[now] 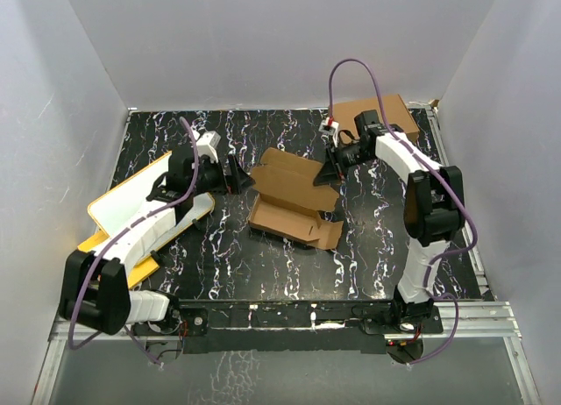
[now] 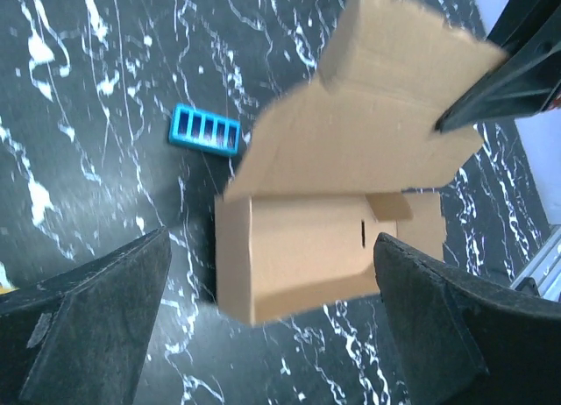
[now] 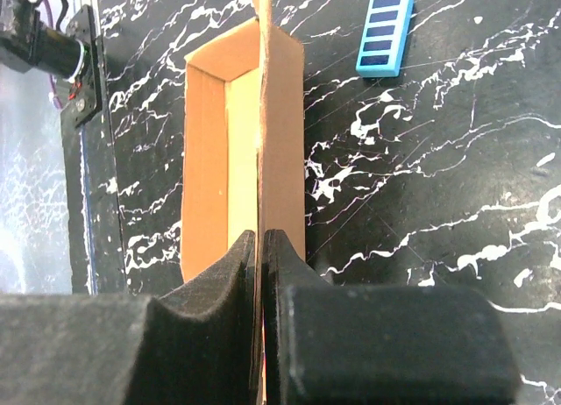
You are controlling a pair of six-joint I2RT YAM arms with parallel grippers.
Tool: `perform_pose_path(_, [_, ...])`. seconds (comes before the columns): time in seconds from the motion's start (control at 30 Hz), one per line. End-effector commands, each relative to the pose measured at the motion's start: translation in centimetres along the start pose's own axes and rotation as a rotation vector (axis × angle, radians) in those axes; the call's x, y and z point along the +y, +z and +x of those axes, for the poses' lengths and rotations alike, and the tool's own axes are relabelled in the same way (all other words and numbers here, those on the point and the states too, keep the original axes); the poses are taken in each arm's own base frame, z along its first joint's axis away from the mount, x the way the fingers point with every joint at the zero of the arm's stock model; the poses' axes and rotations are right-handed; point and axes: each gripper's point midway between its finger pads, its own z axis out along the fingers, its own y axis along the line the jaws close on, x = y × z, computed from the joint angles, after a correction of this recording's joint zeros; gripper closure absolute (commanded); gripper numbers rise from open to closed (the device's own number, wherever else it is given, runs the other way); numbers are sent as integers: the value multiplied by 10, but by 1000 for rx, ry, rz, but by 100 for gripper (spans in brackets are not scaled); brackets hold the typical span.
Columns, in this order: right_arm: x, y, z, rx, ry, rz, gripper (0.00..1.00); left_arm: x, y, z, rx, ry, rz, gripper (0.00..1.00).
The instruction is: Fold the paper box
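Observation:
The paper box (image 1: 294,203) lies half-formed in the middle of the black marbled table, a brown tray with its lid flap raised toward the back right. My right gripper (image 1: 333,170) is shut on the edge of that flap; in the right wrist view the thin cardboard runs straight between the pads of the right gripper (image 3: 261,247), with the box's tray (image 3: 206,159) beyond. My left gripper (image 1: 238,175) stands open just left of the box, touching nothing. In the left wrist view its fingers (image 2: 88,326) spread wide of the box's near end (image 2: 316,247).
A larger ready-made brown box (image 1: 386,116) sits at the back right corner. A white board with a yellow rim (image 1: 131,203) lies at the left under my left arm. A small blue ribbed block (image 2: 204,129) rests on the table behind the paper box.

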Motion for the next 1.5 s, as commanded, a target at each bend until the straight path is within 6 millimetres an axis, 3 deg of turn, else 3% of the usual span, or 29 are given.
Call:
perform_pose_path(0.0, [19, -3, -11, 39, -127, -91, 92, -29, 2, -49, -115, 145, 200, 3])
perform_pose_path(0.17, [22, 1, -17, 83, -206, -84, 92, -35, 13, -39, -80, 224, 315, 6])
perform_pose_path(0.27, [27, 7, -18, 114, -247, -87, 92, -40, 26, -26, -22, 223, 411, 15])
perform_pose_path(0.47, [34, 12, -23, 143, -305, -80, 92, -47, 32, -16, 30, 231, 510, 31])
perform_pose_path(0.57, [37, 13, -26, 145, -318, -83, 92, -46, 33, -7, 48, 226, 535, 45])
perform_pose_path(0.7, [40, 13, -29, 143, -329, -90, 92, -48, 33, 1, 68, 208, 577, 74])
perform_pose_path(0.9, [43, 12, -31, 137, -335, -90, 92, -49, 28, 7, 46, 220, 589, 97])
perform_pose_path(1.03, [45, 11, -30, 137, -331, -89, 89, -46, 24, 11, 24, 224, 560, 100])
perform_pose_path(1.2, [44, 2, -34, 118, -294, -54, 64, -36, 12, 17, -53, 229, 471, 100])
perform_pose_path(1.33, [44, -26, -46, 23, -272, 5, 44, -31, -3, 19, -136, 226, 394, 100])
perform_pose_path(1.47, [44, -49, -38, -52, -226, 93, 32, -30, -19, 19, -240, 249, 351, 100])
